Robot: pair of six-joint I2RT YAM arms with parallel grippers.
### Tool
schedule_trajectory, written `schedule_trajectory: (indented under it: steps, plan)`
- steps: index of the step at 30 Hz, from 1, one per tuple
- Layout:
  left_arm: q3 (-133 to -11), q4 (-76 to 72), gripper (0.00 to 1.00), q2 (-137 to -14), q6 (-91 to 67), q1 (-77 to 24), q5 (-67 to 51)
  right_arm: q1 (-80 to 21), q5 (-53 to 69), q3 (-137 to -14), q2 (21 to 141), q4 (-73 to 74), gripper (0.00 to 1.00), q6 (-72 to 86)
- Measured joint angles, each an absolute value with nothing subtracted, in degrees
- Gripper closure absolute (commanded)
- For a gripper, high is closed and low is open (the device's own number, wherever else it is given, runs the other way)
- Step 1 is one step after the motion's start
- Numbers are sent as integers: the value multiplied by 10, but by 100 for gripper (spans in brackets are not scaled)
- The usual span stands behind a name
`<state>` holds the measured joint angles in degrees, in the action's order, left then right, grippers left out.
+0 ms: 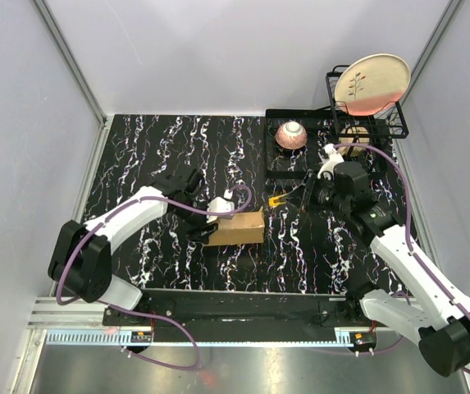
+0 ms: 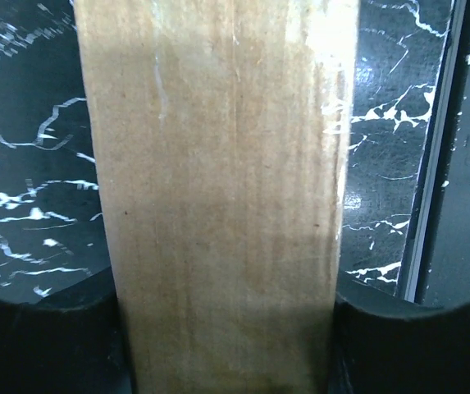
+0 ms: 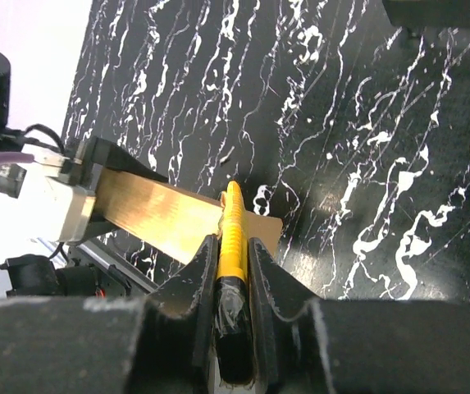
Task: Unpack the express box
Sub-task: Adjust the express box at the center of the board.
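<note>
The express box (image 1: 236,228) is a plain brown cardboard box lying on the black marbled table, a little left of centre. My left gripper (image 1: 208,218) is shut on its left end. In the left wrist view the box (image 2: 218,164) fills the gap between my two fingers (image 2: 46,345), its flat face toward the camera. My right gripper (image 1: 298,194) is shut on a yellow utility knife (image 1: 277,199), held right of the box. In the right wrist view the knife (image 3: 233,234) points at the box's (image 3: 157,213) near right end. I cannot tell whether its tip touches the box.
A black tray (image 1: 280,160) at the back right carries a pink bowl (image 1: 291,135). Behind it a black wire rack (image 1: 399,123) holds an upright plate (image 1: 371,82). Grey walls close in the table on three sides.
</note>
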<state>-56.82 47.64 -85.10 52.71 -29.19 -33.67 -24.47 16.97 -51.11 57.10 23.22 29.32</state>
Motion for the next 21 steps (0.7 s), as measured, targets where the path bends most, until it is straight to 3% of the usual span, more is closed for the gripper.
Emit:
schedule_trajectory:
  steps: [4,12,21]
  plan:
    - [-609,521,67,-818,534,-298,-334,-285,127,-532,561,236,100,277]
    - [-726,682,87,-831,561,-336,-290,-408,20,-598,568,248,100,212]
    - [-762,751,85,-926,579,-335,-295,-456,-17,-609,449,301,100,129]
